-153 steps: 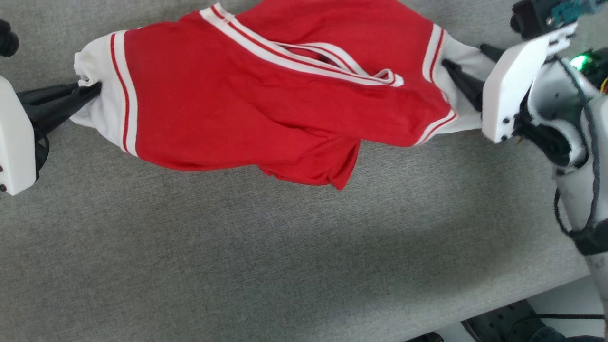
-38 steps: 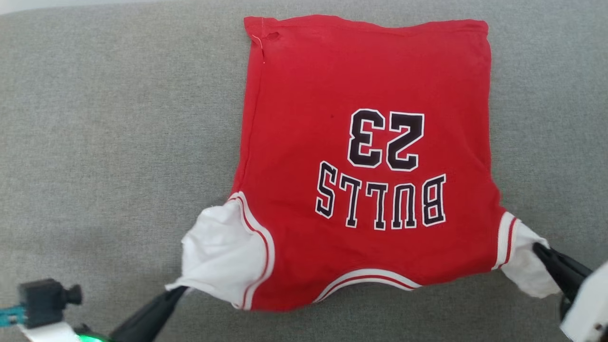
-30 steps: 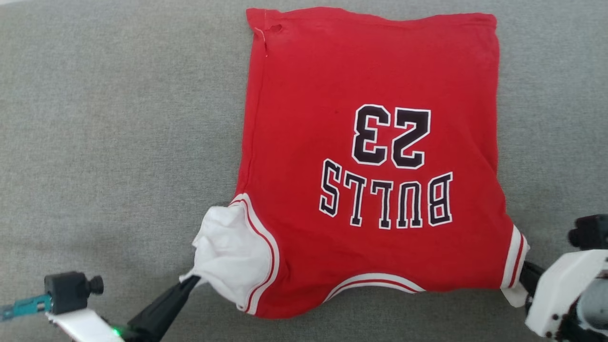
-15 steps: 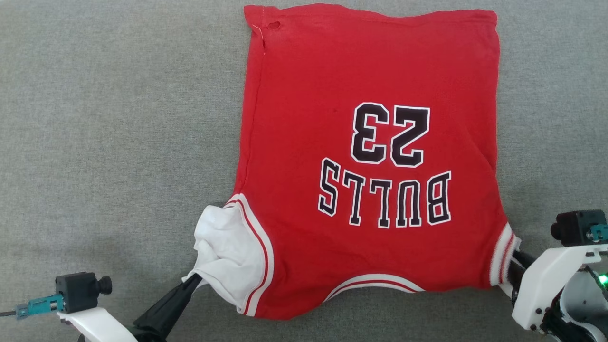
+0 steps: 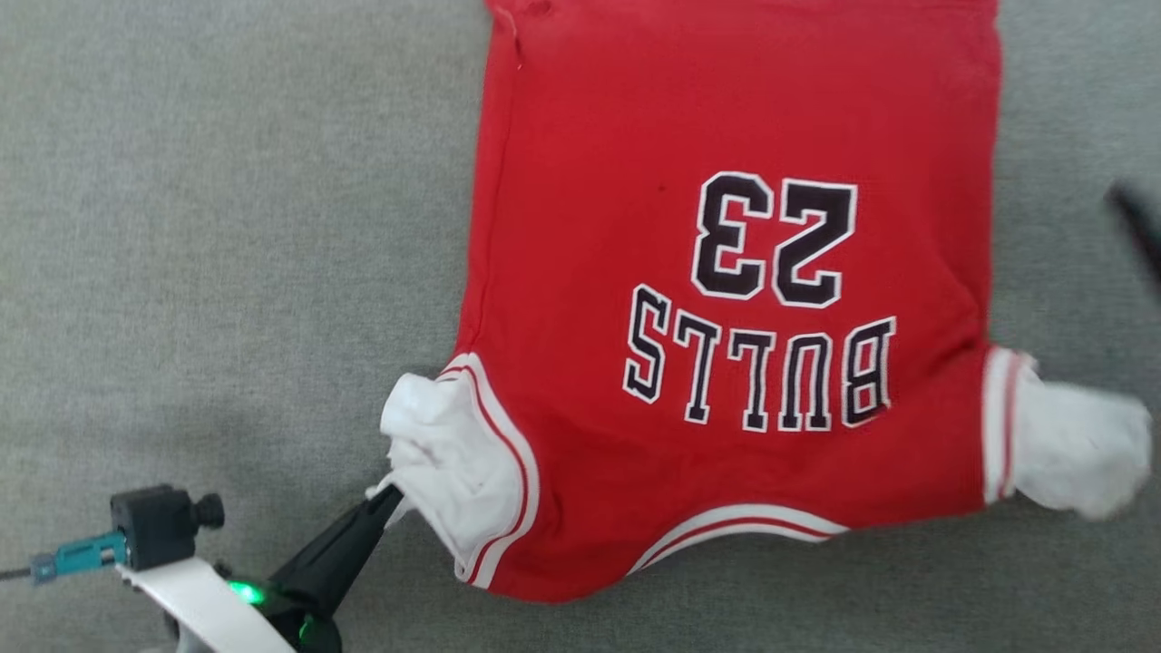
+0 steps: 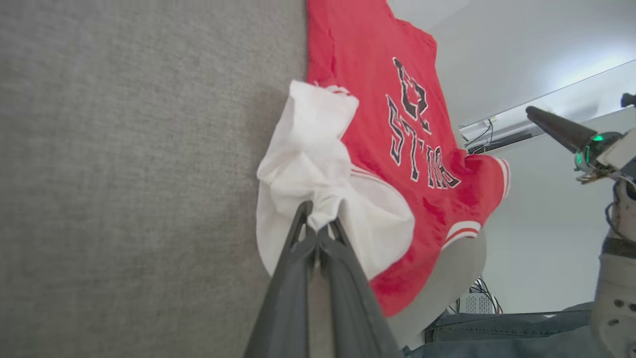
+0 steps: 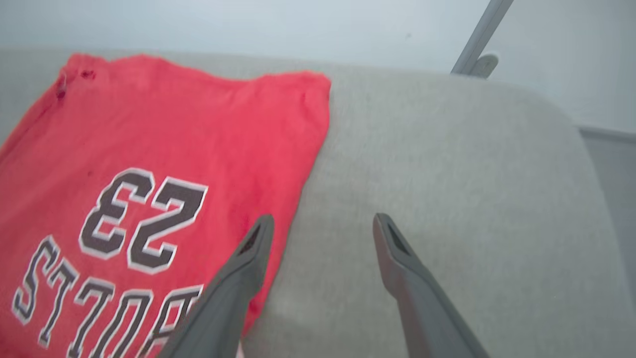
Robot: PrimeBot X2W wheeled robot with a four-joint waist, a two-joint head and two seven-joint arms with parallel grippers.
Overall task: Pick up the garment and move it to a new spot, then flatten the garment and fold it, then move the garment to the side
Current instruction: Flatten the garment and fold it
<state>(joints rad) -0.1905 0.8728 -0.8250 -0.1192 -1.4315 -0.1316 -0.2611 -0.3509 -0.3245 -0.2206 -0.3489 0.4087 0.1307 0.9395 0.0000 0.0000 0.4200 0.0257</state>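
The garment point(image 5: 726, 272), a red jersey with dark white-outlined lettering, lies spread flat on the grey surface with its collar end nearest me. My left gripper point(image 5: 390, 494) is shut on the crumpled white left sleeve point(image 5: 444, 453) at the lower left; in the left wrist view the left gripper point(image 6: 320, 226) pinches that sleeve point(image 6: 308, 164). The white right sleeve point(image 5: 1070, 444) lies free. My right gripper point(image 7: 323, 223) stands open with nothing between its fingers, over the grey surface just beside the garment's point(image 7: 149, 149) right edge. One blurred dark finger point(image 5: 1134, 222) shows at the right edge.
The grey padded surface point(image 5: 227, 227) spreads wide to the left of the garment. Its rounded far edge point(image 7: 546, 104) meets a pale wall with a metal pole point(image 7: 479, 37). Cables and equipment point(image 6: 477, 293) sit beyond the near edge.
My right gripper has risen away from the right sleeve and moved off along the garment's right side. The sleeve lies free. The left gripper still holds its sleeve.
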